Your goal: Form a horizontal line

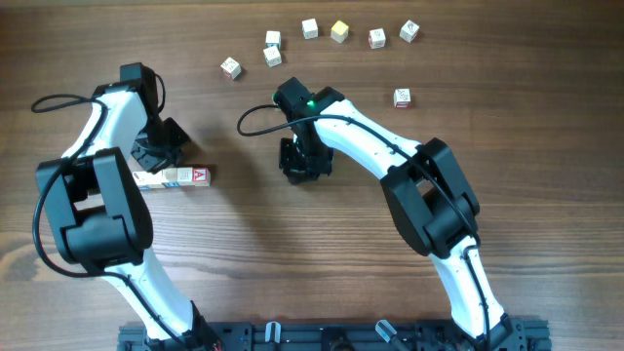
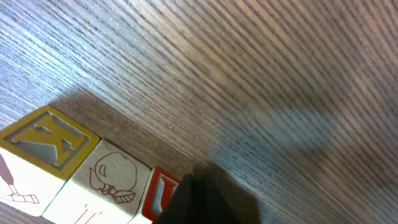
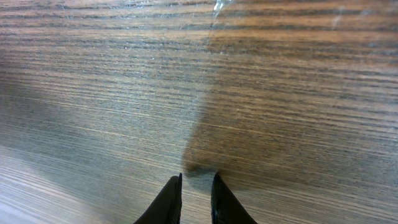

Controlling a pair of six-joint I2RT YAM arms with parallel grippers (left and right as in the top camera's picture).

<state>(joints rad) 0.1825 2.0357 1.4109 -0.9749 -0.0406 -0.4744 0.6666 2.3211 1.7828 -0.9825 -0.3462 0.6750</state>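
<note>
The horizontal line point(image 1: 174, 177) is a short bar of whitish letter cubes touching edge to edge at the left. Its right end cube shows a red "A" point(image 1: 200, 175). My left gripper point(image 1: 159, 148) hovers just behind the bar's left part. In the left wrist view its fingers point(image 2: 194, 200) show as one dark wedge, shut and empty, in front of a red-framed cube point(image 2: 163, 190), with a drawing cube point(image 2: 109, 177) and a yellow "K" cube point(image 2: 50, 140) to its left. My right gripper point(image 1: 304, 166) is low over bare wood mid-table; its fingertips point(image 3: 197, 186) are slightly open, empty.
Several single whitish cubes lie scattered along the back: one at the left point(image 1: 231, 67), a pair point(image 1: 272, 49), others to the right point(image 1: 377, 38), and a yellow-green-faced cube point(image 1: 339, 31). One more cube point(image 1: 402, 97) sits right of the right arm.
</note>
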